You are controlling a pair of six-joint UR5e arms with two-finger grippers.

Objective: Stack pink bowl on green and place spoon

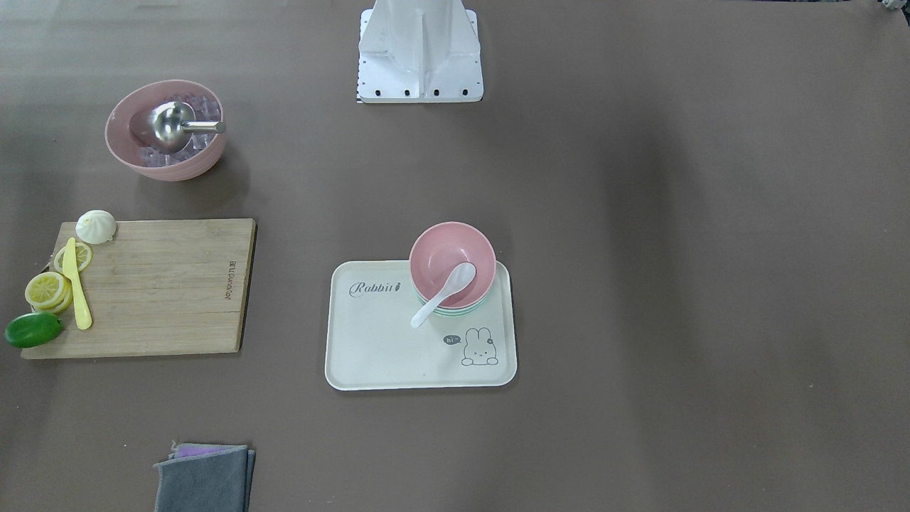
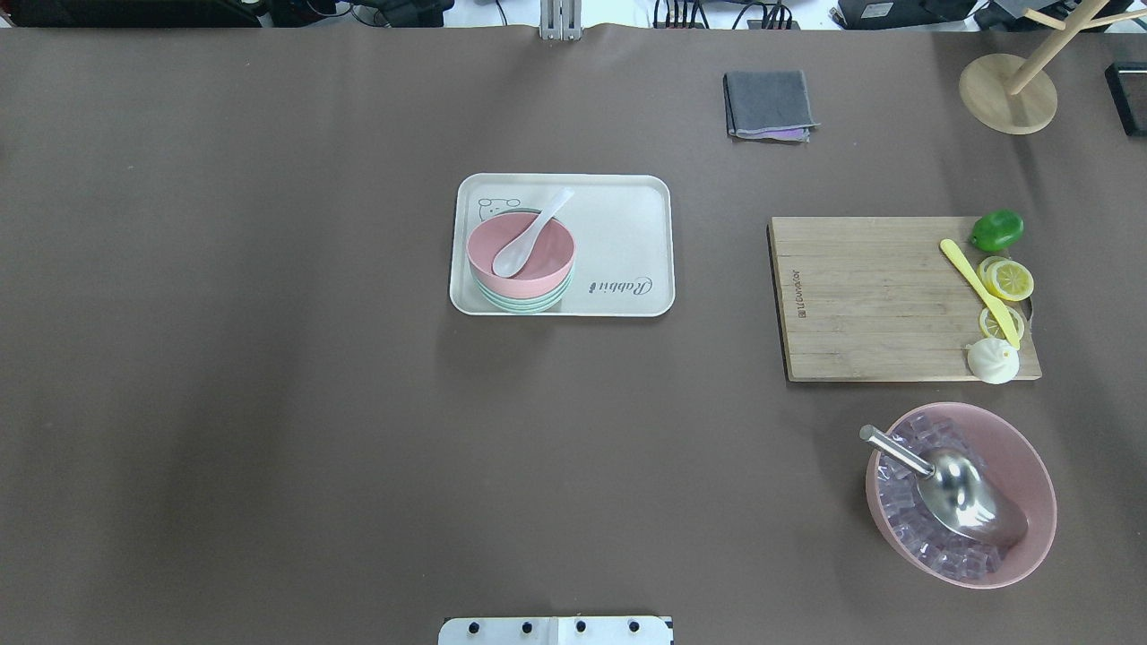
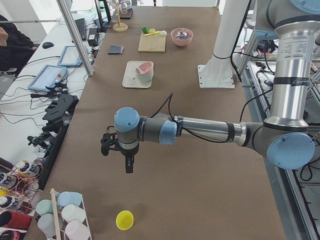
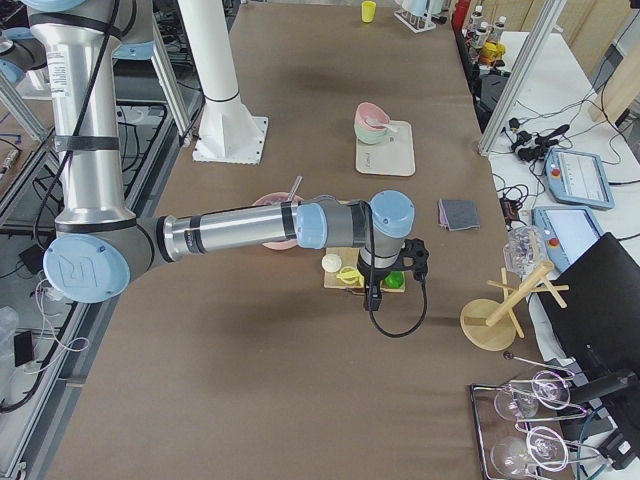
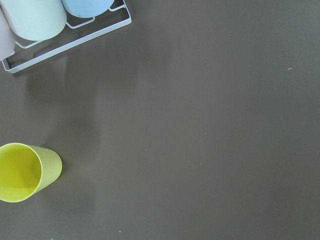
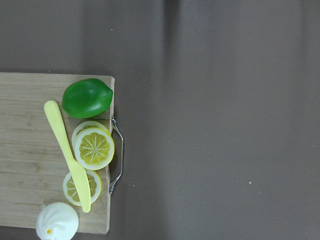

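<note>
Well away from both grippers, the small pink plastic bowl (image 1: pixel 452 256) sits nested on the green bowl (image 2: pixel 524 303) on the cream rectangular tray (image 1: pixel 384 341), with the white spoon (image 1: pixel 442 295) resting inside. The task looks finished, with nothing left to grasp. The left gripper (image 3: pixel 129 168) and right gripper (image 4: pixel 372 298) show only in side views, so I can't tell whether they're apart or together.

Bare tabletop (image 2: pixel 269 403) surrounds the tray (image 2: pixel 627 206) holding the pink bowl (image 2: pixel 552 257); the cutting board (image 2: pixel 869 296) lies well apart.

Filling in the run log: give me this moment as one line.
bowls: pink bowl stacked in green bowl on tray | spoon: in pink bowl | left gripper, right gripper: away from tray, state unclear
</note>
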